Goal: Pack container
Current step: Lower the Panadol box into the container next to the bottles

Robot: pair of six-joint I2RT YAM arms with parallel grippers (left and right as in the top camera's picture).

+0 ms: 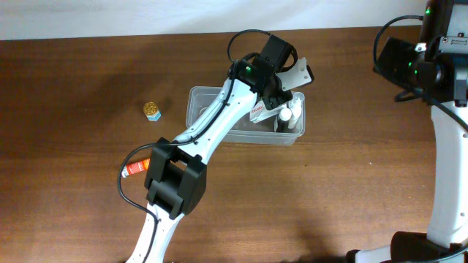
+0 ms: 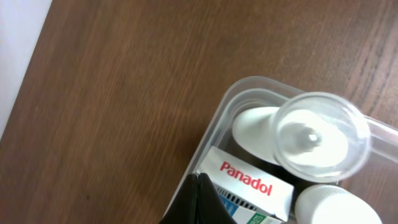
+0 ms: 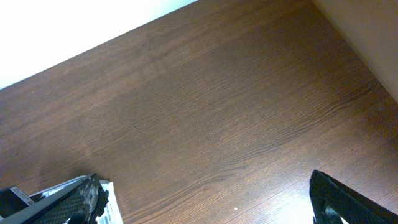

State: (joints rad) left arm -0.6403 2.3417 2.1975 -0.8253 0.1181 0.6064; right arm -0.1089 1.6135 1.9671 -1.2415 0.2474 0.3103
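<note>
While left gripper (image 2: 198, 194) hangs over right end of clear rectangular plastic container (image 1: 199, 98), jaws pressed together with nothing seen between them, container sits mid-table on brown wooden table (image 1: 73, 212). It holds white cardboard Panadol box with red lettering (image 2: 247, 182) and white plastic bottles (image 2: 254, 127). Right gripper (image 3: 205, 199) well apart at far right, jaws spread wide above tabletop. Outside, left of container: small round yellow-topped object (image 1: 151, 111) and orange tube (image 1: 136, 169).
</note>
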